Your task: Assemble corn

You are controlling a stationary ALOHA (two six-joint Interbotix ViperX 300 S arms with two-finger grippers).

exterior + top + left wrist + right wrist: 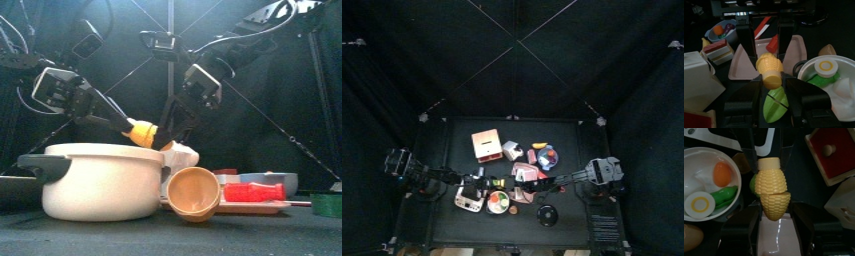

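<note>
Black jaws of the left gripper (765, 50) fill the near edge of its wrist view, standing wide and clamped on the corn (769, 71) at its pale yellow base end (774, 102). The right gripper (769, 163) appears to be closed on the yellow part of the same corn, whose two segments meet at a visible seam. In the front view the corn hangs in the air just above the rim of the white pot (100, 180), toward the pot's right side, and touches nothing but the jaws.

Possible trouble: if the two arms push slightly out of line, the segments could jam crooked or pop apart. Loose pressure from either side could let a piece fall onto the pot and roll away.

Hard to make out: the corn hides where the pads meet it, so the firmness of the right grip is uncertain. Whether the seam is fully seated cannot be told. From above, the corn is only a small yellow patch.
</note>
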